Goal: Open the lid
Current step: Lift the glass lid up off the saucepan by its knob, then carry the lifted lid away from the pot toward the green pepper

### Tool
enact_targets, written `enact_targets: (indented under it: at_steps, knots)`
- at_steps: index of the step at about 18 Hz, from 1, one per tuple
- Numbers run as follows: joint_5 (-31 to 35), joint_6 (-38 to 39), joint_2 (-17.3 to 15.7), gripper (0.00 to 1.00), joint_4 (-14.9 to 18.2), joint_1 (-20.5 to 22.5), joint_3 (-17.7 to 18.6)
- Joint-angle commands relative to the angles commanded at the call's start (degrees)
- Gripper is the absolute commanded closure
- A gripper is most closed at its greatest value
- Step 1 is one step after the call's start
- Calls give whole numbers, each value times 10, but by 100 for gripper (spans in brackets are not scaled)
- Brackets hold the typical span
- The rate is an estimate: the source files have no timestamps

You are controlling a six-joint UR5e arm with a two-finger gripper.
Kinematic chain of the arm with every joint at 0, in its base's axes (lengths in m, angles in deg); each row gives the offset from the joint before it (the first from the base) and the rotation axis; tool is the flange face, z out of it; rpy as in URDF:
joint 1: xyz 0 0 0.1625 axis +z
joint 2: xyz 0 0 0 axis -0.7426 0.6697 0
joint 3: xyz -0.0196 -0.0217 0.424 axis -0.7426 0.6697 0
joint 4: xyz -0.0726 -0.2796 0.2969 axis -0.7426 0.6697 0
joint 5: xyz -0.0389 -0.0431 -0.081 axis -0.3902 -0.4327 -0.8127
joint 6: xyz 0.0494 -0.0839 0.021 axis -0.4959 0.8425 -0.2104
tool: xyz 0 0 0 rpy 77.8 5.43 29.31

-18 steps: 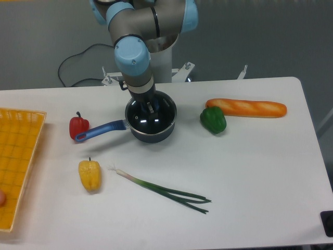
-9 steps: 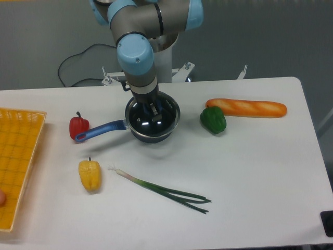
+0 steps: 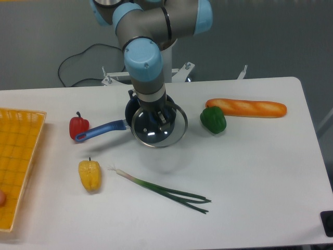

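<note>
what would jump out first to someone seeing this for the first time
The hand at the table's back centre is shut on the knob of the glass lid, which hangs lifted and shifted to the right of the blue-handled saucepan. Around them lie bright foods: a baguette and green pepper on the right, a red pepper and yellow pepper on the left.

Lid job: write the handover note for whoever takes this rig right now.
Gripper: shut on the lid, holding it by the centre knob.
Lid: lifted off the saucepan and shifted toward the green pepper; it overlaps the pan's front right edge in the camera view, and a faint shadow sits on the table below.
Done: lid is off the pan.
Left: set the lid down on bare table and release.
</note>
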Motion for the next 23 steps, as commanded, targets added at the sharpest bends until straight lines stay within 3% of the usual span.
enact_targets:
  at_steps: [4, 12, 23]
  knots:
    - [-2, 15, 13, 45, -4, 12, -26]
    - [2, 7, 33, 45, -11, 52, -30]
    - [-2, -46, 49, 48, -20, 67, -42]
